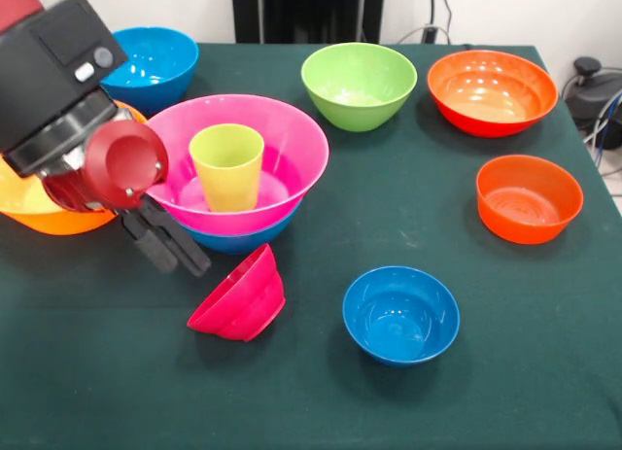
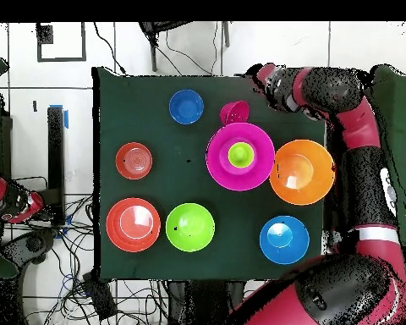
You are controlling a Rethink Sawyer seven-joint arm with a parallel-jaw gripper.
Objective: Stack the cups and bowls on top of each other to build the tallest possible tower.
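cup [image 1: 226, 165] in nested bowls [image 1: 292, 144], tipped bowl [image 1: 240, 296] in front

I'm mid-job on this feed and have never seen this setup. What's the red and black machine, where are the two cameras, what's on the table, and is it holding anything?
The machine is a single robot arm; its end effector hangs low beside the pile, fingers close together, gripping nothing.

One camera faces the robot across the table; the other looks straight down, turned half round.

On the green table, the pile so far: a lime cup upright in a large pink bowl, nested in a blue bowl. A small crimson bowl lies tipped on its side in front.

Loose bowls: small blue, green, two red-orange, another blue, and a large orange behind the arm.
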